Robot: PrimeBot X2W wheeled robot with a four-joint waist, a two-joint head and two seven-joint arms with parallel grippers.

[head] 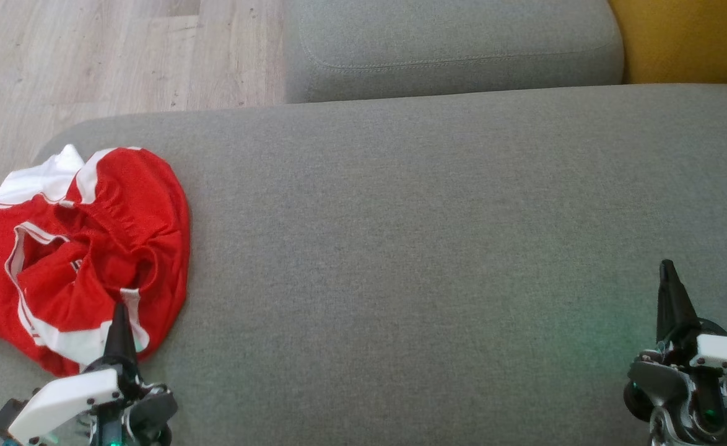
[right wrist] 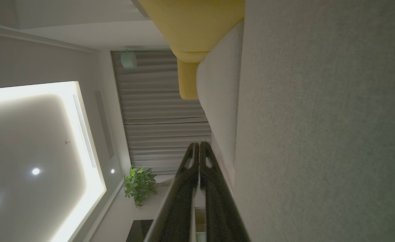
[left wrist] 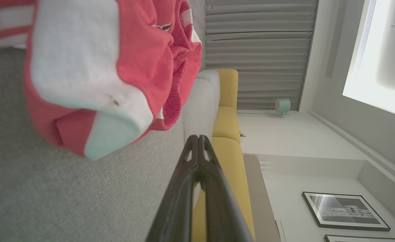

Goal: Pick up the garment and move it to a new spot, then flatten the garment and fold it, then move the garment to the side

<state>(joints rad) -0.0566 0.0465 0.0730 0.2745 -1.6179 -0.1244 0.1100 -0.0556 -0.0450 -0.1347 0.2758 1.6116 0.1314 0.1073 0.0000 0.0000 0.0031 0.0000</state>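
Red-and-white garment [head: 85, 248] lies crumpled at nine o'clock on the grey cushion [head: 431, 217]. Left gripper [head: 119, 316], pinched closed and empty, points at its six o'clock hem; right gripper [head: 668, 272], equally closed, sits at four o'clock. Spread the left jaws first, then nip a thick fold.

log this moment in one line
garment: crumpled, sofa left end | left gripper: shut, by garment | right gripper: shut, empty | pickup: not started

Grey sofa seat [head: 438, 248]; yellow cushion [head: 692, 37] beyond; wood floor [head: 91, 56] left.
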